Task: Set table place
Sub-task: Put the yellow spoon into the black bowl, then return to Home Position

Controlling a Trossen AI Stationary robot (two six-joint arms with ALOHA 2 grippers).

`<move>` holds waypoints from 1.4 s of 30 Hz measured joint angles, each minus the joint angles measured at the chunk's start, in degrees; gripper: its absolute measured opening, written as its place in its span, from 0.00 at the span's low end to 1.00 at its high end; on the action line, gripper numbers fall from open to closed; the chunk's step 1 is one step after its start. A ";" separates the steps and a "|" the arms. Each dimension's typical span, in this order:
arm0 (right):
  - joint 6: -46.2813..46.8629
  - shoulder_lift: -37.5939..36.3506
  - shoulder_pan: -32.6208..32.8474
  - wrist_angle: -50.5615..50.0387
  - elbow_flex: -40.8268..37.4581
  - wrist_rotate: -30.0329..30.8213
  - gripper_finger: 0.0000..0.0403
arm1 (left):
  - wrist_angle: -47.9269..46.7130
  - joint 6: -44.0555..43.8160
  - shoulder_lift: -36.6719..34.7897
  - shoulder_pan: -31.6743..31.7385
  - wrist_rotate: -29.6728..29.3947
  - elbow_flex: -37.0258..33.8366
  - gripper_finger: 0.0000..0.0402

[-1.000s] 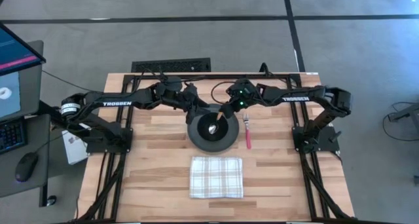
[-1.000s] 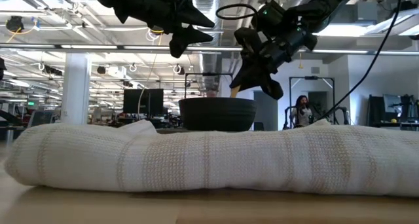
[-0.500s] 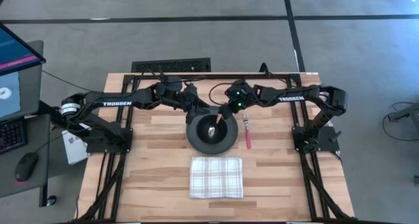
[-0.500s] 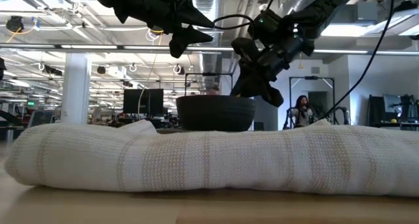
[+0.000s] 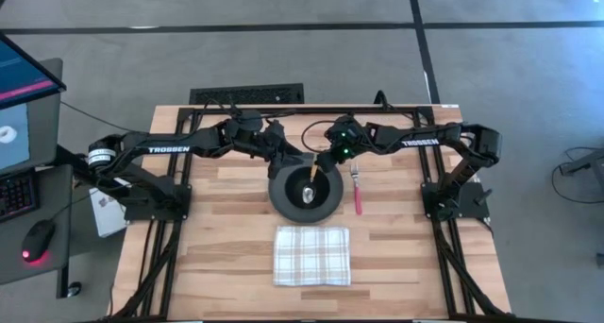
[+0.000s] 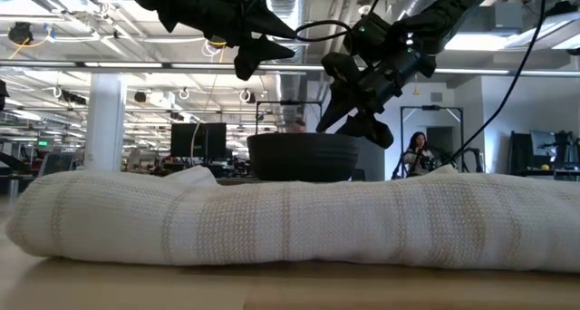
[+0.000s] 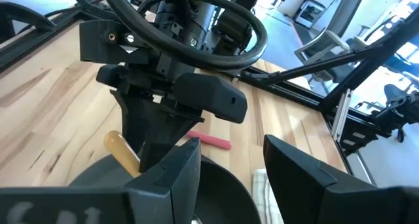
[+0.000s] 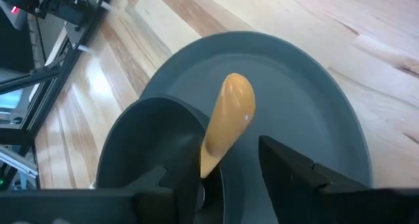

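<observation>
A dark grey plate (image 5: 330, 202) lies mid-table with a black bowl (image 6: 304, 156) on it. The orange-handled spoon (image 8: 229, 112) stands in the bowl; its handle leans over the rim and its metal end is in the bowl. My right gripper (image 8: 230, 160) is open just above the bowl's far right side, the handle between its fingers. My left gripper (image 5: 288, 159) hangs open above the plate's far left edge, holding nothing. The pink-handled fork (image 5: 357, 193) lies on the table right of the plate. The checked napkin (image 5: 311, 255) lies folded near the front. My right gripper comes slanting down from the far right, one finger on each side of the spoon's orange handle (image 8: 211, 155). The handle passes close by one finger (image 8: 180, 178); I cannot tell whether they touch. The spoon rests in the bowl.
Black rails (image 5: 444, 238) frame the wooden table (image 5: 217, 229) on both sides. Bare wood lies left and right of the napkin. A desk with a monitor and a mouse (image 5: 38, 238) stands off the left edge. A person (image 6: 419, 153) is far behind in the room.
My right gripper has sunk slightly toward the bowl with the spoon and then opened, letting go of the orange handle. The spoon now stays in the bowl, its handle pointing toward the far edge.
</observation>
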 joint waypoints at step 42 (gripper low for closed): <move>-26.63 -40.96 -9.05 -27.90 0.11 -1.61 0.43 | -26.51 12.41 -19.94 0.02 -14.92 -0.13 0.39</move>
